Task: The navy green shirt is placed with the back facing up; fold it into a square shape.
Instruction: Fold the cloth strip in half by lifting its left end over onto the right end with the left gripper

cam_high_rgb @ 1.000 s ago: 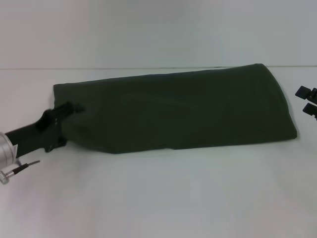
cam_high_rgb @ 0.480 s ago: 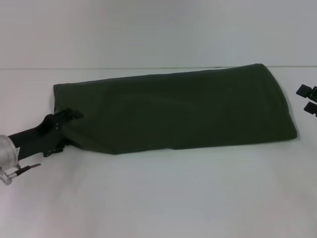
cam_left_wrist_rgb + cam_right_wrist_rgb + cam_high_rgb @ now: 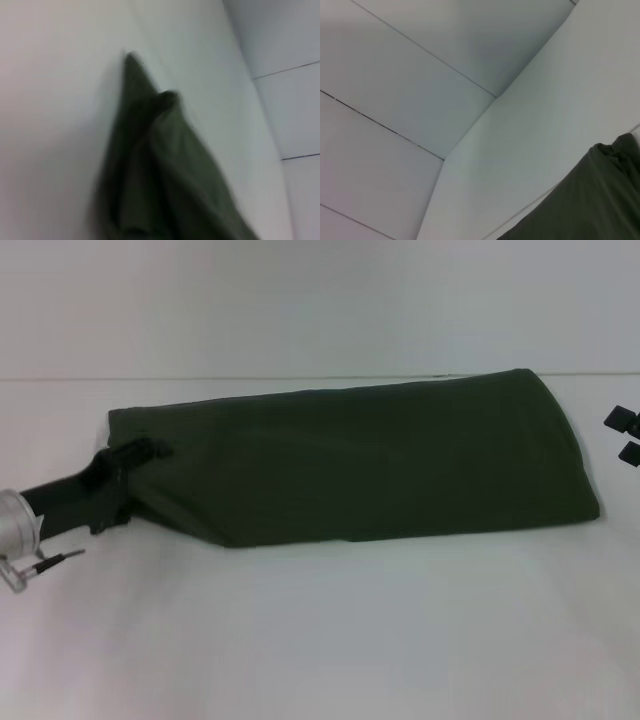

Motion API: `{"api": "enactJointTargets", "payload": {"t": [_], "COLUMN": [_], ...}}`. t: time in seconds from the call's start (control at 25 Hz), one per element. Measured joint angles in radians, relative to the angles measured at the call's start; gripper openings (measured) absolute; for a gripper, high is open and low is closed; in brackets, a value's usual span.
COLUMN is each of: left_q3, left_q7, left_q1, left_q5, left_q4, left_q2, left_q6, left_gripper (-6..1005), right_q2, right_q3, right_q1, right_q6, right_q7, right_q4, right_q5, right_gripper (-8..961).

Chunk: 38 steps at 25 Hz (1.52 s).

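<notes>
The navy green shirt lies on the white desk as a long folded band running from left to right, across the middle of the head view. Its plain side faces up, and no lettering shows. The right end is wider and reaches farther back on the desk; the band narrows toward the left end. The near edge runs as a fairly straight line, and the far edge slopes up toward the right corner.

The left gripper is at the left end of the shirt, low over the desk, with its dark body and silver wrist trailing off to the near left. Its tips meet the cloth at the left edge, and the fabric there rises slightly around them; the gripper is open at that edge of the shirt. In the left wrist view the shirt shows as gathered, bunched folds tapering to a point against the desk.

The right gripper sits at the right edge of the head view, apart from the shirt's right end, touching nothing. Its two dark tips show with a gap between them, spread. The right wrist view catches a corner of the shirt on the desk.
</notes>
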Motion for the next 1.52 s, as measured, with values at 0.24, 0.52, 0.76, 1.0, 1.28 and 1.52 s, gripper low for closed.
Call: {"api": "enactJointTargets", "payload": {"t": [0.24, 0.52, 0.76, 1.0, 1.28, 1.52], "left_q3": [0.009, 0.014, 0.015, 0.014, 0.016, 0.016], "left_q7": [-0.095, -0.097, -0.082, -0.055, -0.05, -0.025], "left_q1": [0.009, 0.001, -0.027, -0.03, -0.024, -0.02], "left_q5": [0.095, 0.095, 0.085, 0.082, 0.082, 0.081], "left_q4": [0.013, 0.014, 0.0, 0.014, 0.017, 0.021], "left_q2": [0.008, 0.005, -0.005, -0.006, -0.003, -0.003], "left_q6": [0.013, -0.034, -0.091, -0.056, -0.052, -0.044], "left_gripper": [881, 867, 855, 844, 663, 411], "right_q2": [0.0, 0.001, 0.002, 0.002, 0.002, 0.002], "right_q3": [0.006, 0.006, 0.006, 0.006, 0.007, 0.01], "right_q1": [0.008, 0.011, 0.012, 0.011, 0.008, 0.007], "right_q6": [0.003, 0.008, 0.01, 0.01, 0.01, 0.011], "right_q7": [0.0, 0.001, 0.004, 0.005, 0.006, 0.007], "right_q4": [0.001, 0.001, 0.001, 0.001, 0.001, 0.001], "right_q5": [0.0, -0.002, -0.003, -0.002, -0.001, 0.001], "right_gripper": [926, 926, 926, 926, 926, 926]}}
